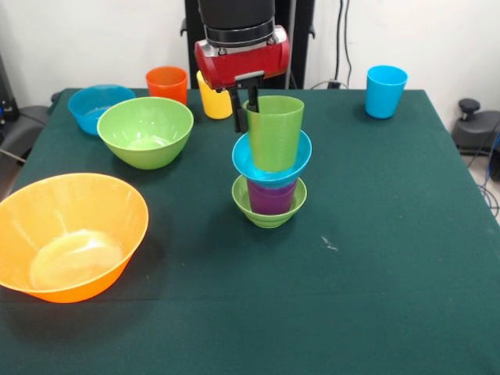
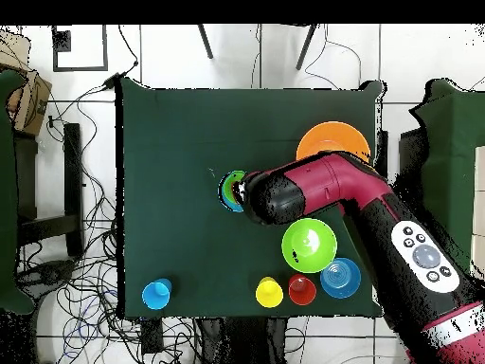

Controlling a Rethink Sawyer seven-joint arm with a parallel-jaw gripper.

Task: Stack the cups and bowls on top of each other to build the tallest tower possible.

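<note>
Tower (image 1: 270, 162): top green cup (image 1: 274, 130) rim between jaws.

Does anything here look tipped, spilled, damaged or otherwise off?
Nothing is spilled or broken. The one oddity is the tower: the green cup on top leans a little to one side rather than sitting square in the small blue bowl. The claw is at its rim.

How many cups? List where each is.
5. The orange cup, yellow cup and light blue cup stand along the robot's edge; the green cup tops the tower; the purple cup sits lower in it.
</note>
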